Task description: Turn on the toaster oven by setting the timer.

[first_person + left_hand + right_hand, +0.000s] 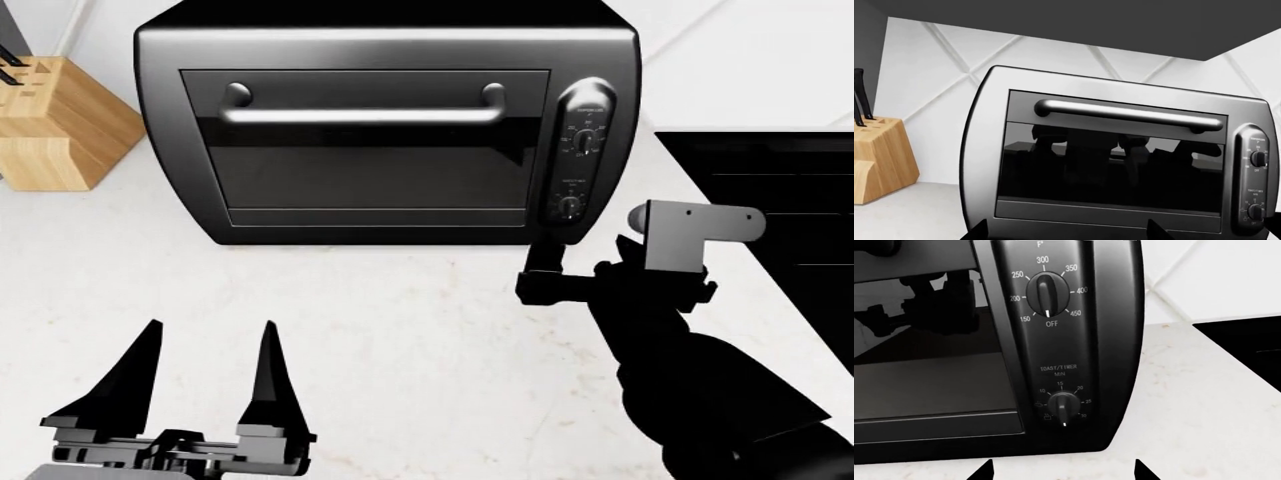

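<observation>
The toaster oven (380, 130) stands at the back of the white counter, a glossy dark-grey box with a glass door and a silver bar handle (363, 113). Its oval panel carries two dials. The timer (1064, 407) is the lower one, marked TOAST/TIMER, with its pointer aimed straight down; it also shows as the timer (571, 207) and the timer (1255, 211). My right gripper (1062, 469) is open, a short way in front of the timer and not touching it; the right gripper (545, 262) sits just below the panel. My left gripper (200, 355) is open and empty, well back from the oven door (1111, 167).
The upper temperature dial (1047, 294) points to OFF. A wooden knife block (54, 125) stands to the oven's left. A flat black cooktop (774, 220) lies on the counter to the right, close beside my right arm. A white tiled wall (941, 75) rises behind the oven.
</observation>
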